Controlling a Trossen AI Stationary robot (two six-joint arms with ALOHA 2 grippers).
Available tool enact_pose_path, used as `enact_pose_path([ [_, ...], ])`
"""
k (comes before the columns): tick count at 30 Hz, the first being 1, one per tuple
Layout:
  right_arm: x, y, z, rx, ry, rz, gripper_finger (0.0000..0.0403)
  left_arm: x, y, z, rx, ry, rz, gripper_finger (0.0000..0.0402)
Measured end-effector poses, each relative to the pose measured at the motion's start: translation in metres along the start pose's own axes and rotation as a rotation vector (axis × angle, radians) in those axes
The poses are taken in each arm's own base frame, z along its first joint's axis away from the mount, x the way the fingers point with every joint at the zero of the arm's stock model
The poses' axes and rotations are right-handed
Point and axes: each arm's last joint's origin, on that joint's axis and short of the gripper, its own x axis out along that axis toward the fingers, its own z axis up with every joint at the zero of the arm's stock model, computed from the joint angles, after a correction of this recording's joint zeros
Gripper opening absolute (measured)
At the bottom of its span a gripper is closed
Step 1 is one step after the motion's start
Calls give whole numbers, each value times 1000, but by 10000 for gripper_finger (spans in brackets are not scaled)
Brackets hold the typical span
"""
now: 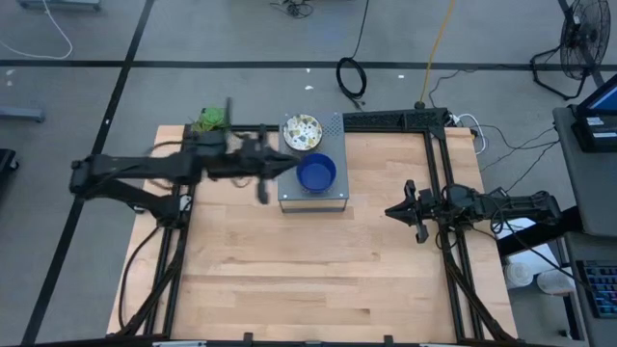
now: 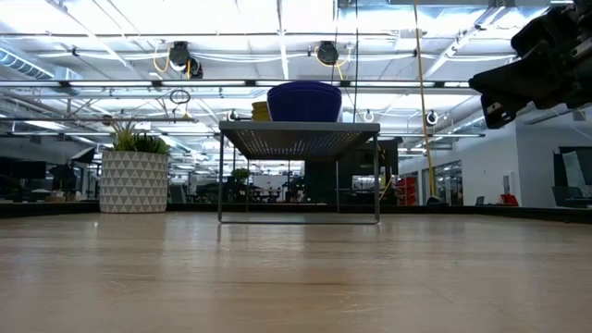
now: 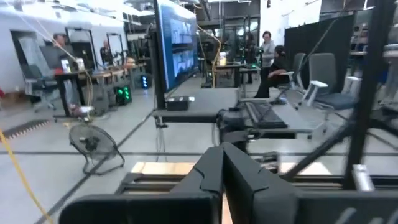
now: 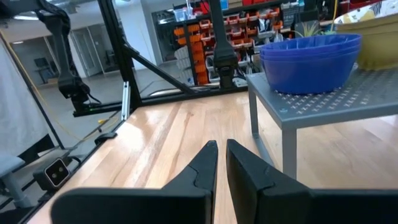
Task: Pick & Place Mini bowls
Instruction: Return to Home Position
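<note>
A stack of blue mini bowls (image 1: 315, 173) (image 4: 309, 59) (image 2: 303, 101) stands on a grey perforated stand (image 1: 333, 198) at the table's far middle. A speckled cream mini bowl (image 1: 301, 132) (image 4: 373, 40) sits on the stand's far part. My left gripper (image 1: 281, 166) (image 3: 222, 157) hovers shut and empty, pointing level at the stand's left edge, left of the blue bowls. My right gripper (image 1: 397, 211) (image 4: 221, 152) waits at the table's right, shut and empty, pointing toward the stand.
A white patterned pot with a green plant (image 1: 211, 120) (image 2: 134, 176) stands at the table's far left corner. Black frame rails (image 1: 443, 183) run along the right side and far right edge. Bare wooden tabletop (image 1: 308, 280) lies in front of the stand.
</note>
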Motion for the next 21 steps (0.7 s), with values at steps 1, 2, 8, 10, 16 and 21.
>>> enact_pose_path([
  [1,0,0,0,0,3,0,20,-10,-4,7,-15,-3,-3,15],
  [2,0,0,0,0,4,-1,20,-18,-8,16,-26,-27,-10,20],
  [8,0,0,0,0,4,0,20,-95,-16,64,-51,-153,-59,34],
  [10,0,0,0,0,5,0,20,-123,-16,72,-76,-169,-70,35],
  [16,0,0,0,0,5,0,20,-204,-12,78,-161,-168,-113,35],
  [21,0,0,0,0,5,0,20,-257,-11,58,-144,-48,-140,35],
])
